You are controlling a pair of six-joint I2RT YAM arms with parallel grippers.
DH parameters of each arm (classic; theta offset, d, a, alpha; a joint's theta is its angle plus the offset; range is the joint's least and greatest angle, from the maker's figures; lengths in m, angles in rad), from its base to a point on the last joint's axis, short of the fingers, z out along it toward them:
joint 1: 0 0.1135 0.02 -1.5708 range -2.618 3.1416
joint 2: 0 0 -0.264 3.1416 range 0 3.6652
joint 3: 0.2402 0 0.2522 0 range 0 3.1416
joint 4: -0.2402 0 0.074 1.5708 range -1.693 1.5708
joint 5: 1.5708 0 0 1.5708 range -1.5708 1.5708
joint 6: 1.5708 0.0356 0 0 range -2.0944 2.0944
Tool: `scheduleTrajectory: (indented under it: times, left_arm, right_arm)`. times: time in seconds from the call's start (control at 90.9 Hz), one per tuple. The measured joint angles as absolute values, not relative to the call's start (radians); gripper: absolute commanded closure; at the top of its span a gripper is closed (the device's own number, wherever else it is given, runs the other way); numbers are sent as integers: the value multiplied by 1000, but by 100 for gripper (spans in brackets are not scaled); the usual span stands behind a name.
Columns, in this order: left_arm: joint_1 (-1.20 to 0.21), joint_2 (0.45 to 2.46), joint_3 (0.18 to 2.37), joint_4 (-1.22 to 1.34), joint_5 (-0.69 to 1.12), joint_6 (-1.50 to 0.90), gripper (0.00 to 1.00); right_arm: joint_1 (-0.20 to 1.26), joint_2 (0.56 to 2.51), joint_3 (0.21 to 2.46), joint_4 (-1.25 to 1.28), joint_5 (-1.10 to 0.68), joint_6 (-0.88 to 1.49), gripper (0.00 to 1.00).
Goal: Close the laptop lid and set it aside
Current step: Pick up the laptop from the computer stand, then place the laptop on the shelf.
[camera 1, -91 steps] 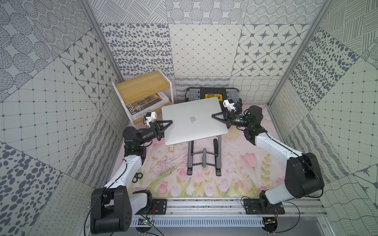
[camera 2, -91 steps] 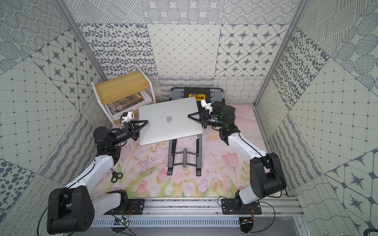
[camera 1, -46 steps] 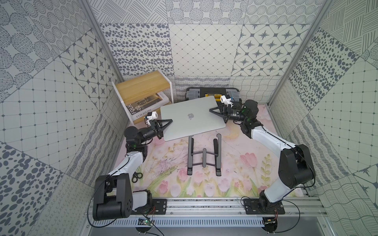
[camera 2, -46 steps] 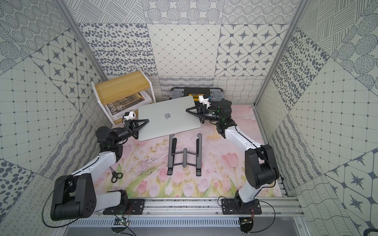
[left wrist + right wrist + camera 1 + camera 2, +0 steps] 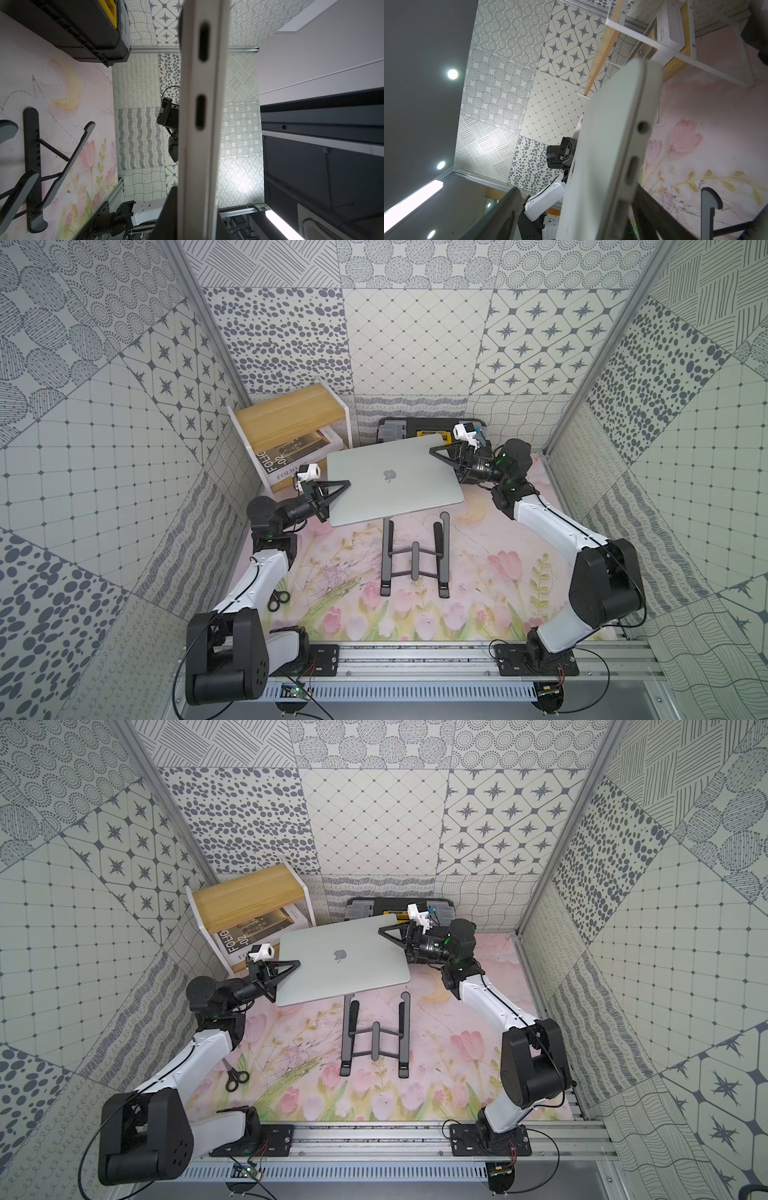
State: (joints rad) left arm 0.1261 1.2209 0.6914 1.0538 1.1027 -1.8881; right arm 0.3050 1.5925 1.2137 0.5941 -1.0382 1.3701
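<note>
Compared with one second ago, the right fingers (image 5: 508, 209) have let go of the laptop (image 5: 395, 481) and moved from the middle of its right edge to its far right corner. They now stand spread wide, one above and one below the laptop, with a clear gap to the laptop lid (image 5: 340, 965) in the right wrist view. The laptop has shifted slightly toward the far side, so more of the stand (image 5: 415, 564) is exposed. The left fingers (image 5: 168, 218) remain clamped on the laptop's left edge. The laptop is closed, logo side up, and carried roughly level above the far part of the bench (image 5: 478, 572); its near edge overlaps at most the far tip of the stand's left arm in both top views. The left arm (image 5: 257, 576) rises from the near left, its forearm runs toward the far side, and its wrist is turned right. The right arm (image 5: 548, 526) reaches from the near right diagonally to the far centre, with its wrist turned left. At the far left, a wooden shelf (image 5: 291, 418) holds a book (image 5: 291, 456) lying flat. A black-and-yellow toolbox (image 5: 399, 429) sits shut against the far wall, so its contents are not visible. Scissors (image 5: 278, 601) lie on the bench beside the left arm.
</note>
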Motion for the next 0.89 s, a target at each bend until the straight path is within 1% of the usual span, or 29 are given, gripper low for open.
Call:
scheduleTrajectory:
  times: [0.121, 0.198, 0.407, 0.638, 0.891]
  left_arm:
    - [127, 1213, 714, 1053, 1103, -1903, 100]
    - [131, 1213, 739, 1044, 1105, -1910, 100]
    - [154, 1208, 892, 942, 1114, -1900, 100]
    - [193, 1200, 1123, 729, 1113, -1794, 100]
    - [326, 1282, 1282, 644, 1102, -1763, 100]
  right_arm:
    - [271, 1544, 1180, 604, -1040, 1373, 4]
    - [226, 1506, 1145, 604, -1040, 1377, 3]
    - [116, 1401, 1064, 568, -1029, 1360, 3]
    - [107, 1344, 1026, 511, -1019, 1309, 3]
    - [107, 1344, 971, 505, -1009, 1305, 3]
